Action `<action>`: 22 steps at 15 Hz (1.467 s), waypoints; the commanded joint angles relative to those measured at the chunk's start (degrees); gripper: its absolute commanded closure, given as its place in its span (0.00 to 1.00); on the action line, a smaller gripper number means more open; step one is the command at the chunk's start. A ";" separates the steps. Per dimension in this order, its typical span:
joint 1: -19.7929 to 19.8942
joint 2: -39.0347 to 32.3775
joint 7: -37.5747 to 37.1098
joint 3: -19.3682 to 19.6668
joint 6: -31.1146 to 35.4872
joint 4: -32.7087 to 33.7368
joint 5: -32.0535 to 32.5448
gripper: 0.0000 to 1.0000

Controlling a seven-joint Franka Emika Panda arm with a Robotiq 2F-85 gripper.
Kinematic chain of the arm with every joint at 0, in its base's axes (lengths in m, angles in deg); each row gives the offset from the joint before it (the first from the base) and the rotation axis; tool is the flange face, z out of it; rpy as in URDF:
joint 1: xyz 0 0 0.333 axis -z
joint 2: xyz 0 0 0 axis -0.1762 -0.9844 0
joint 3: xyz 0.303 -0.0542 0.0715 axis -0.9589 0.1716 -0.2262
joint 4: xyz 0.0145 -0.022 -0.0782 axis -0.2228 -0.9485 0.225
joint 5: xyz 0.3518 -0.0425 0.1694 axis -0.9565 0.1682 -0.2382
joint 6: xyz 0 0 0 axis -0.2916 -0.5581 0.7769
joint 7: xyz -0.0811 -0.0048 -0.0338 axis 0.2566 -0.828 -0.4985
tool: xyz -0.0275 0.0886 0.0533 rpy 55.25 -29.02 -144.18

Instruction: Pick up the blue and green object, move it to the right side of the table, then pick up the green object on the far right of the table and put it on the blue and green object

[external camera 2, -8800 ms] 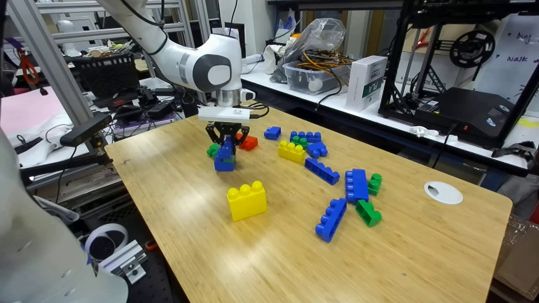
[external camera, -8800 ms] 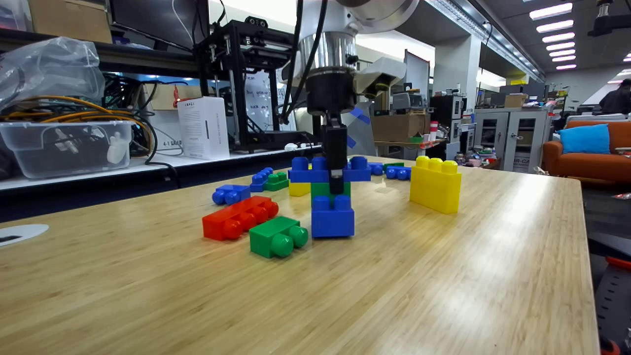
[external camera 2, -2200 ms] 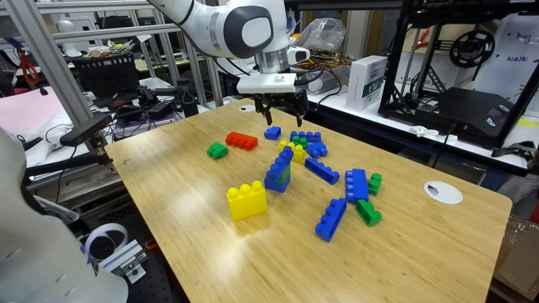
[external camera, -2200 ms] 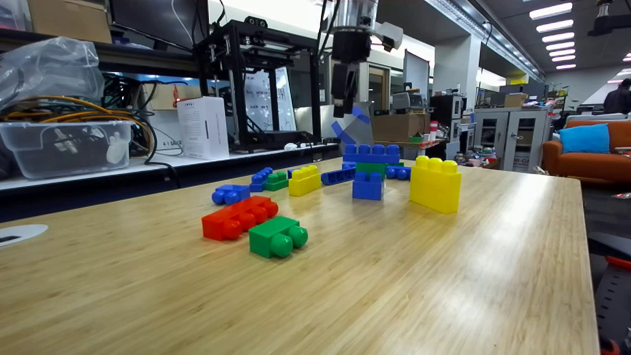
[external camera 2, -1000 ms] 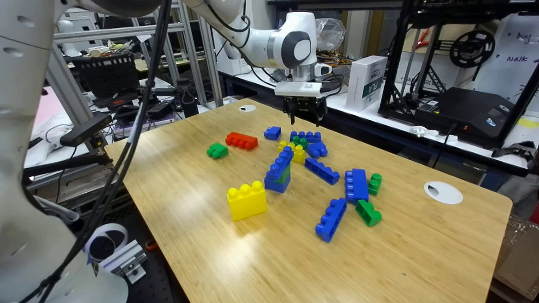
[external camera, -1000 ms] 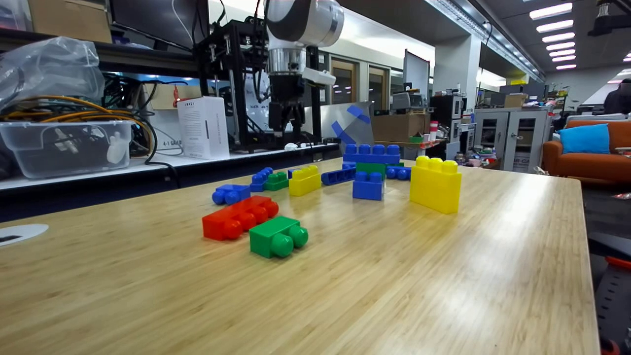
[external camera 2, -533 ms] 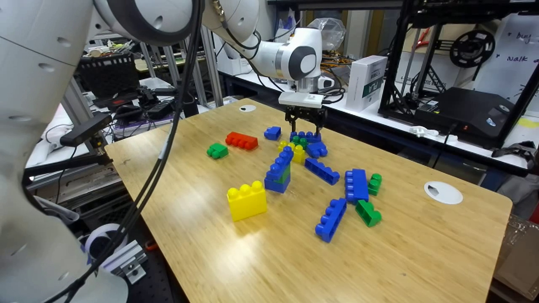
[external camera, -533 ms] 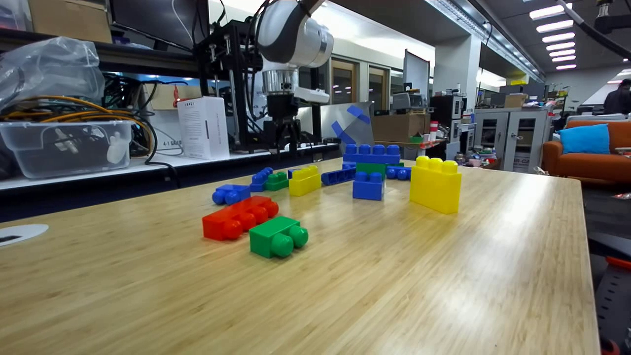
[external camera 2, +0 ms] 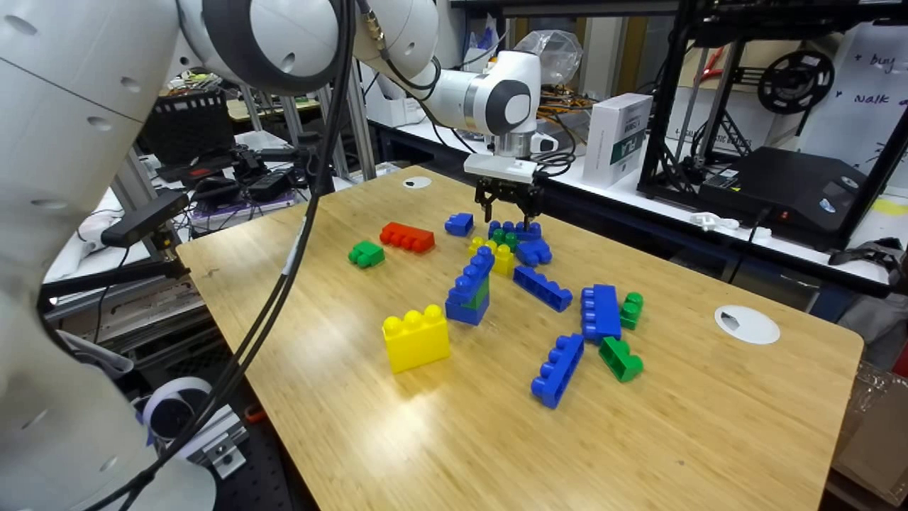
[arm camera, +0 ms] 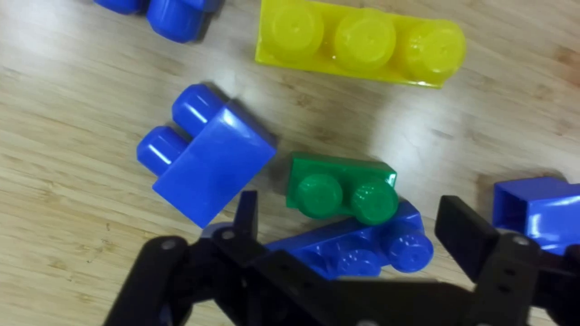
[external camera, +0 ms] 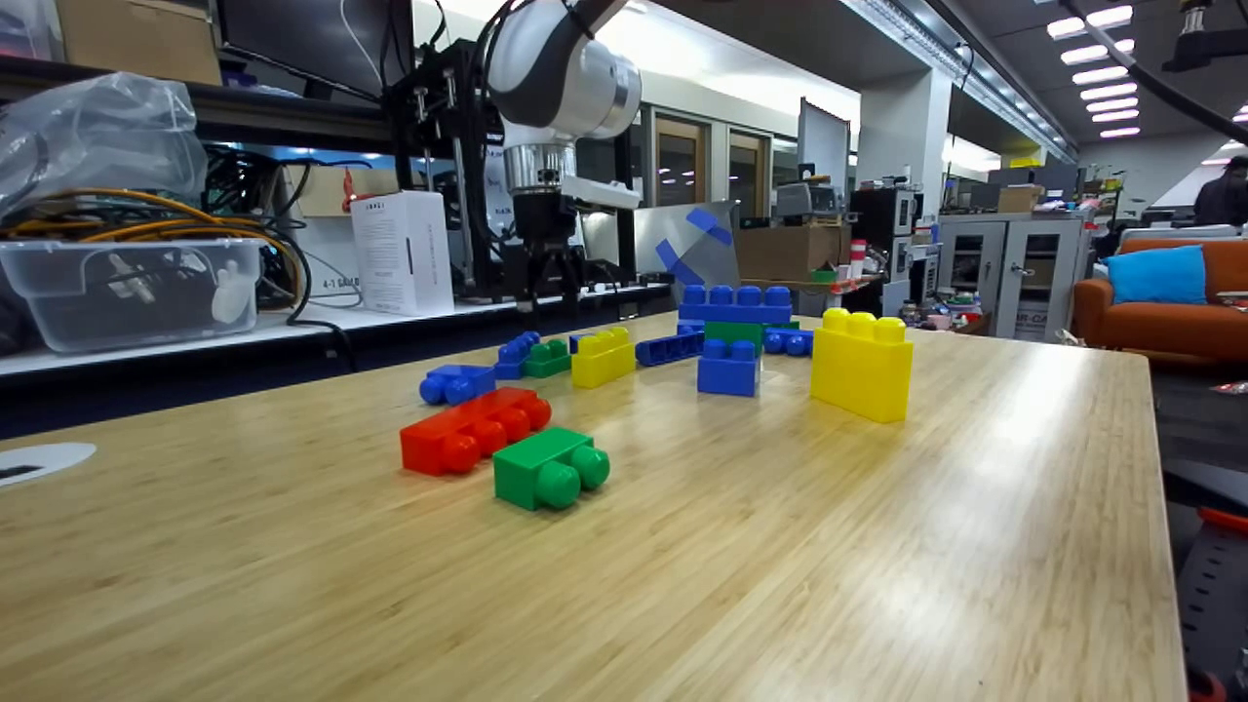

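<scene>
In an exterior view, my gripper (external camera: 552, 300) hangs above the far left stretch of the table (external camera: 780, 546), lower and a touch further left than a second ago. Early on it was down at the blue and green object (external camera: 735, 309); now that stands upright by itself, farther from this camera than it was then, while the red brick (external camera: 474, 433) and the near green brick (external camera: 531, 472) lie where they lay.

In an exterior view, I have the arm (external camera 2: 448, 96) stretched out past the blue and green object, and its long cables (external camera 2: 336, 106), out of sight two seconds ago, drape down the left. The blue and green object now stands between the tall yellow brick (external camera 2: 418, 346) and the low yellow brick (external camera 2: 503, 261); the jaws stand spread beyond it.

In the wrist view, the fingers (arm camera: 247, 213) stand wide apart, with the small green brick (arm camera: 340, 181) showing between them, down on the wood. Just beside it, a blue studded brick (arm camera: 362, 249) is partly hidden by the gripper; a blue two-stud brick (arm camera: 217, 167) lies near one finger.
</scene>
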 commanded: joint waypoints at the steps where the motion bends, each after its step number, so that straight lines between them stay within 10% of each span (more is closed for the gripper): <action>1: 0.15 -2.10 -0.85 -0.11 -2.73 2.99 -1.18 0.00; 22: -0.16 -1.76 -4.74 0.31 0.76 -0.62 -1.55 0.00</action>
